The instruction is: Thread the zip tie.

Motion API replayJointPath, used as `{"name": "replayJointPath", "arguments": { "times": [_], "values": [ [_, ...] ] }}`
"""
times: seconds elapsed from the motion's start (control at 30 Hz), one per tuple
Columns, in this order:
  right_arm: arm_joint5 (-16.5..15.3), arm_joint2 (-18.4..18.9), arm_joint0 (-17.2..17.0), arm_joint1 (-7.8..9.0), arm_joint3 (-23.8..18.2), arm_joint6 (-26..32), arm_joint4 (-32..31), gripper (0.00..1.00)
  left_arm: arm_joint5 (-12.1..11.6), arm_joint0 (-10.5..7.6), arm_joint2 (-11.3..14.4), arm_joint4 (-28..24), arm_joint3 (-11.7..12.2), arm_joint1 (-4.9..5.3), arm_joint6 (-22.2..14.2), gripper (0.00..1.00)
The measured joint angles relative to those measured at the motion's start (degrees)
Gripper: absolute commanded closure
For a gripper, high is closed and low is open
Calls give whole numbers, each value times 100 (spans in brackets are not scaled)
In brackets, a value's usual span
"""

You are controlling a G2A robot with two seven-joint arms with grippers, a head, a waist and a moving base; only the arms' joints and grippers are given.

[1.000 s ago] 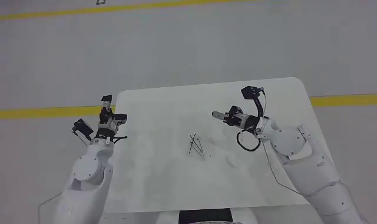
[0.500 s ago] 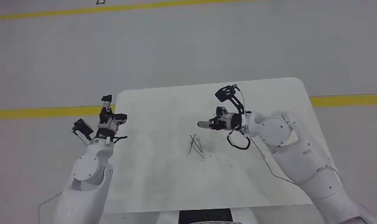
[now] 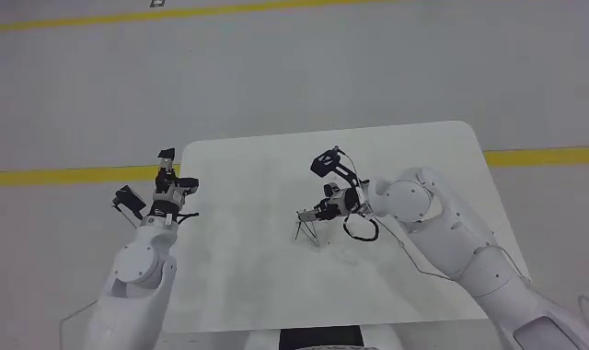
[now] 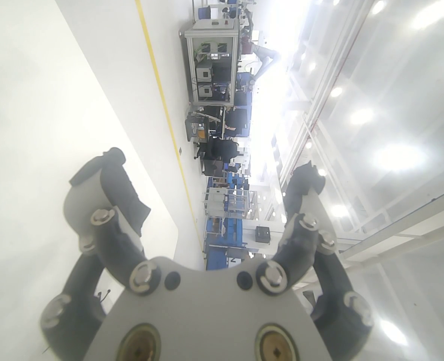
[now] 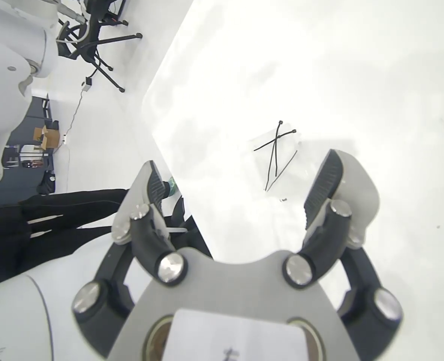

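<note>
A few black zip ties (image 3: pixel 306 228) lay crossed over one another in a small loose heap on the white counter (image 3: pixel 414 157), roughly midway across it and nearer the robot's side than the far edge. They rested flat on the surface, and nothing held them.

The right fingers (image 3: pixel 317 215) were spread wide apart and gripped nothing. In the top view their tips stood just beside the far end of the heap, with the arm reaching in from the right. From the right wrist view, the zip ties (image 5: pixel 276 152) lay on the counter (image 5: pixel 357 39) ahead of the right fingers (image 5: pixel 323 182), in line with the gap between the two ribbed pads and somewhat closer to one pad than the other. The ties were beyond the fingertips rather than between them, and no pad touched them. One tie's head end pointed away from the fingers, while the thin tails ran back toward them.

The left fingers (image 3: pixel 166 173) sat well apart from the heap, at the counter's left edge, pointing away from the robot. In the left wrist view, the left fingers (image 4: pixel 113 185) were likewise parted and held nothing, with the counter (image 4: pixel 26 114) to one side of them and the yellow floor line (image 4: pixel 158 76) beyond.
</note>
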Motion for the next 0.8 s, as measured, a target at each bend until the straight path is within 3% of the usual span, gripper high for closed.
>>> {"name": "replayJointPath", "arguments": {
  "times": [0.23,0.6,0.8],
  "values": [
    [-130,-244,142,-50,95,51,-39,0,0,0,0,0,0,0,0,0],
    [40,-1258,1162,-430,1103,584,431,0,0,0,0,0,0,0,0,0],
    [118,-1536,1349,-558,1515,819,736,0,0,0,0,0,0,0,0,0]
  ]
}}
